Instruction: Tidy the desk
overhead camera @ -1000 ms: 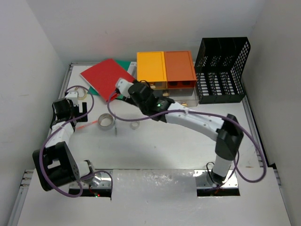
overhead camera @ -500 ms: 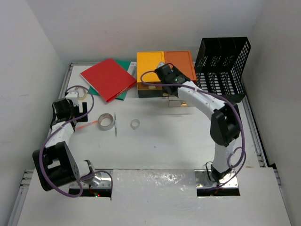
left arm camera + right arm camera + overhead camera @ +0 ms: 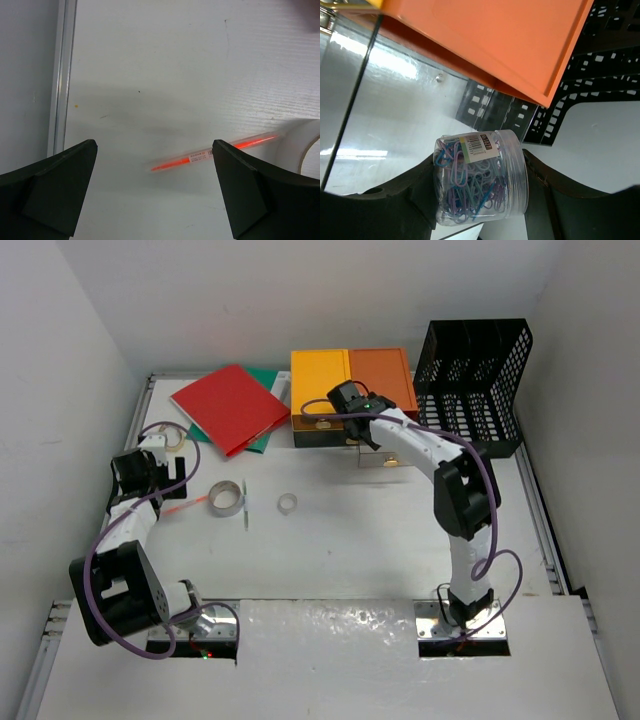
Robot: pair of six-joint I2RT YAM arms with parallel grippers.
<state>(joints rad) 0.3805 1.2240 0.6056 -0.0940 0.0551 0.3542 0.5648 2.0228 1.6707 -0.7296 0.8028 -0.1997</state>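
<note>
Right gripper (image 3: 482,205) clamped on paper-clip jar (image 3: 480,175), near clear drawer (image 3: 395,110) at 12 o'clock on the desk (image 3: 380,530). Lower the jar inside the drawer walls, then release; avoid the orange box (image 3: 510,45) lip. Left gripper (image 3: 157,187) fingers apart over pen (image 3: 200,156), 9 o'clock.

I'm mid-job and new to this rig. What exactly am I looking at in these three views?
Two robot arms are bolted at the near edge of the desk. The overhead view shows both, the left arm and the right arm. The other two views come from a camera on each wrist, looking out past its dark jaws. On the desk are a red folder, a tape roll, a small ring, a drawer box and a black rack. The left jaws stand wide open above an orange pen, holding nothing. The right jaws grip a jar of paper clips beside the drawer box.
</note>
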